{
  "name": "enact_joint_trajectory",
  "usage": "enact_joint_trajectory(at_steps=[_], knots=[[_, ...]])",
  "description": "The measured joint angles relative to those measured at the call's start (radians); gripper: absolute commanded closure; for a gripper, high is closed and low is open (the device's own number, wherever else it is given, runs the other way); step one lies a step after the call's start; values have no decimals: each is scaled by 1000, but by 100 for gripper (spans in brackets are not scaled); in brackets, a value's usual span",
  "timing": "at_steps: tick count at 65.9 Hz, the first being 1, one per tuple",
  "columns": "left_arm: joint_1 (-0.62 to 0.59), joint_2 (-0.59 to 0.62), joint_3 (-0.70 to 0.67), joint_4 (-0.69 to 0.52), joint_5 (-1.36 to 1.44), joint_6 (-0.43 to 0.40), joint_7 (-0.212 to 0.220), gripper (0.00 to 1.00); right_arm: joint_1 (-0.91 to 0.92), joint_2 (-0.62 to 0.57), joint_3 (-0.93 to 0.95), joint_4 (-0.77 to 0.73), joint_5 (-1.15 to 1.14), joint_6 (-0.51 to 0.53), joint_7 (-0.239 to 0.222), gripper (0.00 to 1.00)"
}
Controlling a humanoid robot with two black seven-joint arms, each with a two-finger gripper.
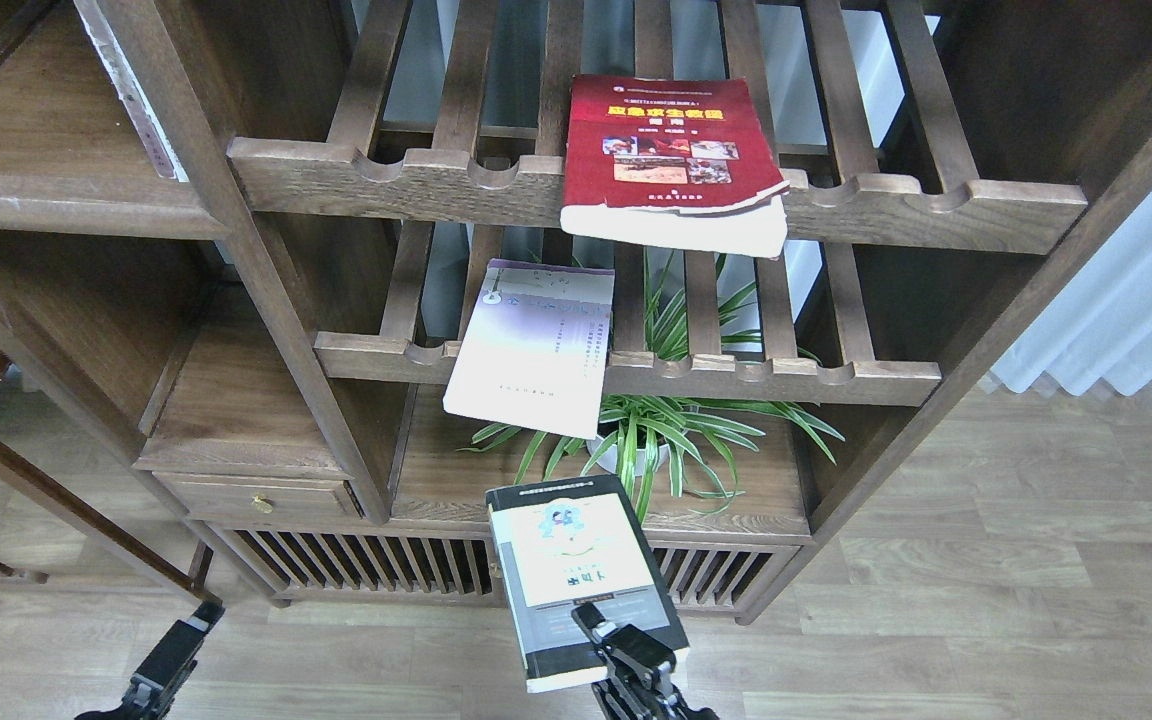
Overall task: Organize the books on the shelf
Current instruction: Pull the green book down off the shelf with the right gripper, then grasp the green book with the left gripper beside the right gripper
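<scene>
Three books total: red book (674, 150) upper rack, lavender book (528, 350) middle rack, black-bordered book (576, 570) bottom center, pinched by right gripper (626, 655). Left gripper (176, 655) lower left, can't tell its opening.

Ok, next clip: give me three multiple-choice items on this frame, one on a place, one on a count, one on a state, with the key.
1. Where does the red book lie?
A. on the upper slatted rack
B. on the floor
C. in the drawer

2. How many books lie on the slatted racks?
A. one
B. two
C. four

3. What is the right gripper doing?
A. hanging open and empty
B. pinching the plant
C. shut on the black-bordered book

Key: 1 A, its front edge overhangs the upper slatted rack. 2 B, the red book above and the white-lavender book on the lower slatted rack. 3 C, its fingers clamp the near edge of the book, held in front of the cabinet, clear of the spider plant.
</scene>
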Motion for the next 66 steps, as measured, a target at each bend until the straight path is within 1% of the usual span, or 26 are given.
enact_joint_trajectory(at_steps=[3, 4, 12, 24, 38, 50, 51, 66], knots=[[-1, -1, 4, -11, -5, 0, -1, 0, 12, 0, -12, -20, 0, 0, -12, 94], [-2, -1, 6, -23, -9, 0, -1, 0, 21, 0, -27, -34, 0, 0, -27, 94], [-5, -2, 34, -55, -11, 0, 0, 0, 28, 0, -60, -46, 2, 0, -57, 94], [-11, -17, 119, -91, -11, 0, -3, 0, 47, 0, -96, -48, 3, 0, -86, 93], [-32, -68, 156, -89, -11, 0, -3, 0, 69, 0, -123, -49, 3, 0, -99, 93], [-58, -127, 173, -77, -11, 0, -2, 0, 68, 0, -136, -60, 1, 0, -129, 93], [-63, -151, 182, -70, -11, 0, -2, 0, 62, 0, -136, -61, 1, 0, -134, 93], [-66, -215, 234, -47, -4, 0, 9, 0, 50, 0, -142, -62, 0, 0, -139, 93]])
